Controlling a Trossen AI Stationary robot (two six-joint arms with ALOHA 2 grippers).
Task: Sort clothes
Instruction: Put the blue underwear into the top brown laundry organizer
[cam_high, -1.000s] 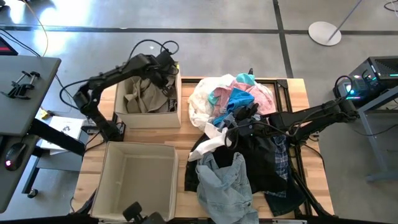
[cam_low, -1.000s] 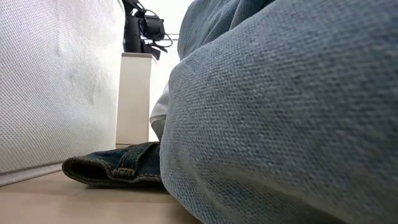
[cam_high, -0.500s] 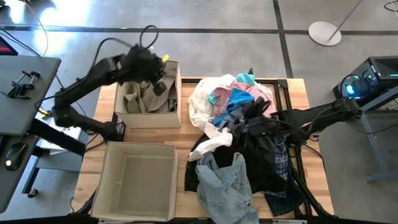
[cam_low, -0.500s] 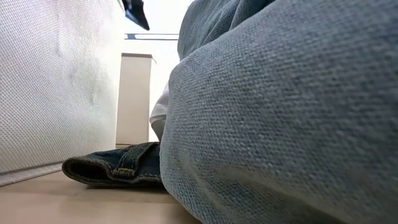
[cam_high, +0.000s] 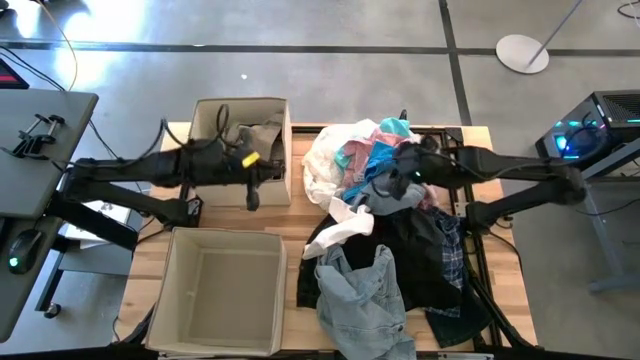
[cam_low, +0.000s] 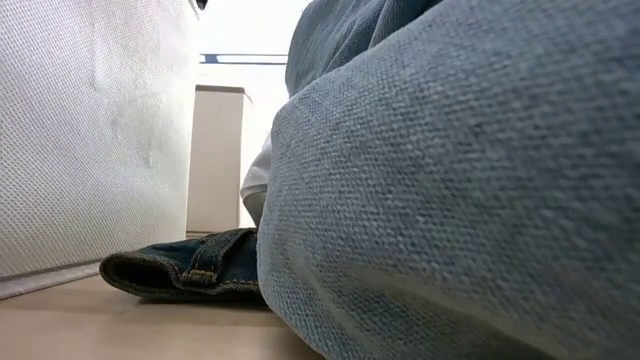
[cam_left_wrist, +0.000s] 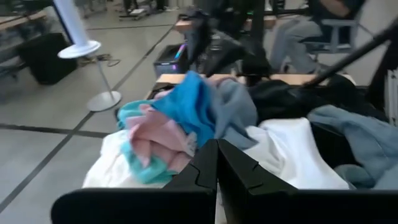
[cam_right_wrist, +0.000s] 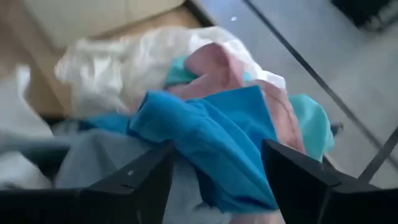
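The clothes lie in a heap on the table's right half. White, pink and bright blue garments are at the far end, black and plaid in the middle, and pale denim at the near end. My right gripper is open just above the blue garment, its fingers on either side of it. My left gripper is shut and empty. It is by the far bin's near right corner and points at the heap.
Two beige fabric bins stand on the table's left half. The far one holds beige cloth; the near one shows nothing inside. In the low view pale denim fills the right and a dark denim hem lies on the tabletop.
My left arm has risen from over the far bin, swung toward the table's near edge and turned level across the bin's near side. My right gripper has lifted off the dark clothes and gone toward the far edge, over the blue garment.
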